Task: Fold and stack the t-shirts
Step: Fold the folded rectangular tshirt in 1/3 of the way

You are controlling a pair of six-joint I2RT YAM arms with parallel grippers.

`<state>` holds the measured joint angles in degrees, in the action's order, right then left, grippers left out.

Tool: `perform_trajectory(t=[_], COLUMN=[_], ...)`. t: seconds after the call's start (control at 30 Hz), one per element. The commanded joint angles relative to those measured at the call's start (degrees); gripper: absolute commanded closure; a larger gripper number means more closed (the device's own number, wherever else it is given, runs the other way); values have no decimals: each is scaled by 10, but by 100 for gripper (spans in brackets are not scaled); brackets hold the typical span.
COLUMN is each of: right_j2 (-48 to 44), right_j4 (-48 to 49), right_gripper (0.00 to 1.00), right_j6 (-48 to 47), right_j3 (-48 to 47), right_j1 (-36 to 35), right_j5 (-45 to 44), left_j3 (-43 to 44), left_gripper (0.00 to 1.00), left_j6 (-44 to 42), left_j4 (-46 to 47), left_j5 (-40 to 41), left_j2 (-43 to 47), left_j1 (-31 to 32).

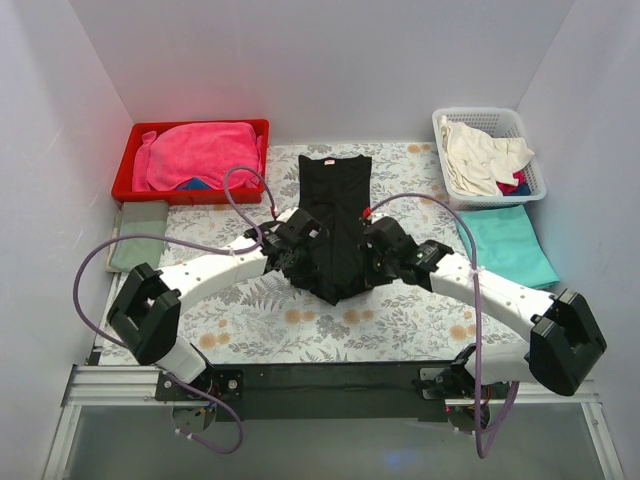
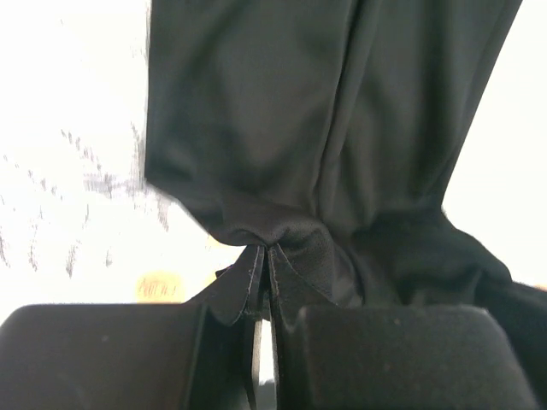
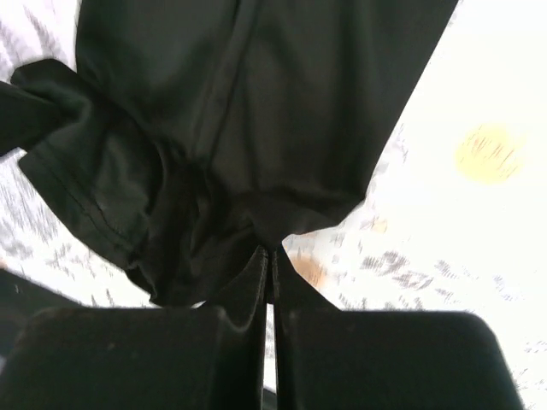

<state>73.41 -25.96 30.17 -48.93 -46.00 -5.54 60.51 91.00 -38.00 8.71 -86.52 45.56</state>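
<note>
Over the table (image 1: 400, 322), left and right jaws clench the black t-shirt (image 1: 335, 200) by its near edge.

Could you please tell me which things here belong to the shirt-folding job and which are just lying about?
In the job: black t-shirt, pinched by the shut left gripper and right gripper.
Lying about: teal cloth, folded flat at the right; red bin with pink cloth; white basket with cream cloth; grey-green cloth at the left edge.
</note>
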Motion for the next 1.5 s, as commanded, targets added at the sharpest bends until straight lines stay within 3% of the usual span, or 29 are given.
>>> perform_trajectory(t=[0.0, 0.37, 0.6, 0.97, 1.0, 1.03, 1.07, 1.1, 1.17, 1.2, 1.33, 1.47], right_j2=[38, 181, 268, 415, 422, 437, 444, 450, 466, 471, 490, 468], right_j4=[-3, 4, 18, 20, 20, 20, 20, 20, 20, 15, -10, -20], right_gripper=[99, 99, 99, 99, 97, 89, 71, 61, 48, 47, 46, 47], right_j6=[-48, -127, -148, -153, -153, -152, -153, -153, -152, -150, -149, -157], right_j3=[-71, -220, -306, -433, -441, -461, -470, -484, -526, -541, -612, -598], right_j1=[27, 128, 176, 219, 223, 230, 234, 238, 251, 256, 278, 276], right_j5=[-52, -46, -1, 76, 83, 88, 86, 84, 82, 83, 79, 96], left_j3=[69, 286, 398, 551, 559, 566, 580, 585, 594, 609, 689, 678], left_gripper=[100, 100, 100, 100, 100, 100, 99, 93, 85, 80, 76, 75], left_j6=[7, -56, -95, -123, -122, -123, -122, -123, -127, -130, -138, -151], left_j4=[-24, -28, -24, -49, -51, -52, -48, -43, -17, -11, -23, -16], left_j5=[107, 144, 95, 41, 35, 36, 37, 36, 28, 24, -12, -62], left_j2=[-37, -231, -326, -455, -462, -473, -476, -479, -480, -481, -489, -464], left_j1=[-2, -70, -130, -169, -175, -179, -185, -188, -201, -204, -217, -217])
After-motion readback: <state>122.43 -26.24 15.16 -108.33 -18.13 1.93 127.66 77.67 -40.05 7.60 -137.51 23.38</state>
